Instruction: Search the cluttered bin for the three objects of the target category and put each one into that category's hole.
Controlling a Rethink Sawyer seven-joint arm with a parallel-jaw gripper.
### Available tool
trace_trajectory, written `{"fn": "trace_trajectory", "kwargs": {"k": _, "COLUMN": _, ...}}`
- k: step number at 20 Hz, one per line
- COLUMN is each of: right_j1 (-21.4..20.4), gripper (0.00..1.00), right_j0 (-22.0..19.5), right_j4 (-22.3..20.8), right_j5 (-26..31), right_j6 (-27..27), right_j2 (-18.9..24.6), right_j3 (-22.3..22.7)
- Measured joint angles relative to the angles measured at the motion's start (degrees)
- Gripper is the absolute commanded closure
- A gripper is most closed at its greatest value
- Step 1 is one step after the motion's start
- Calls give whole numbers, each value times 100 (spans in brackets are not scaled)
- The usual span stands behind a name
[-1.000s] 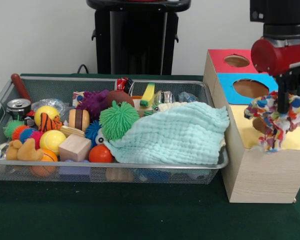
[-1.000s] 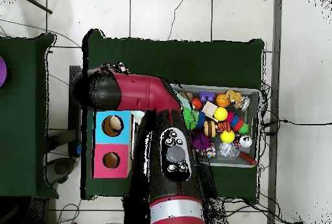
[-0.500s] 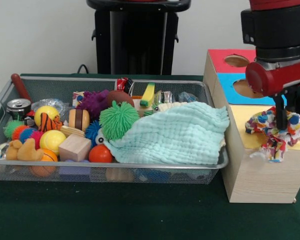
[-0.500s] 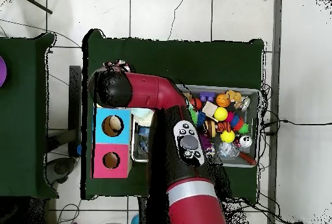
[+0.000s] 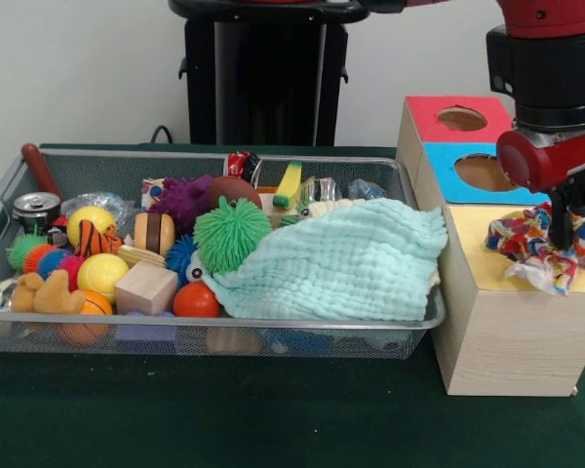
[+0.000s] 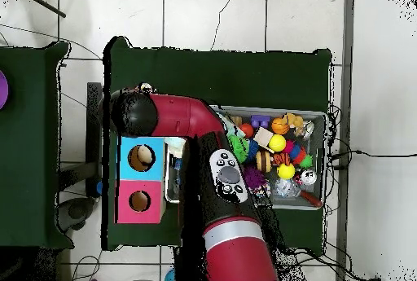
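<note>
The confetti-print wrapper point(image 5: 528, 240) lies bunched on the yellow top point(image 5: 476, 261) of the near wooden box and covers its hole, which is hidden. My gripper point(image 5: 563, 222) comes down from above into the wrapper and is shut on it. The silver mesh bin point(image 5: 273, 321) stands left of the boxes, full of toys. A clear crinkly wrapper point(image 5: 115, 204) lies at the bin's back left, behind a yellow ball. In the overhead view my arm point(image 6: 175, 116) covers the yellow box and the gripper; the bin point(image 6: 324, 143) shows to its right.
A mint quilted cloth point(image 5: 341, 263) covers the bin's right half. A green spiky ball point(image 5: 230, 232), a purple one point(image 5: 183, 198), a wooden block point(image 5: 145, 288) and a can point(image 5: 36, 209) lie in the bin. The blue-topped hole point(image 5: 487, 172) and red-topped hole point(image 5: 461, 118) are behind.
My gripper has come down and a little to the right with the confetti wrapper. The wrapper hung free over the yellow box before; now it rests bunched on the yellow top.
</note>
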Motion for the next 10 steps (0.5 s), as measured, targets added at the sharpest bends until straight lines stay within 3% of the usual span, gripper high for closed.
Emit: {"fn": "trace_trajectory", "kwargs": {"k": 10, "right_j1": 2, "gripper": 100, "right_j0": 108, "right_j4": -1, "right_j5": 506, "right_j6": 0, "right_j2": 12, "right_j3": 0}}
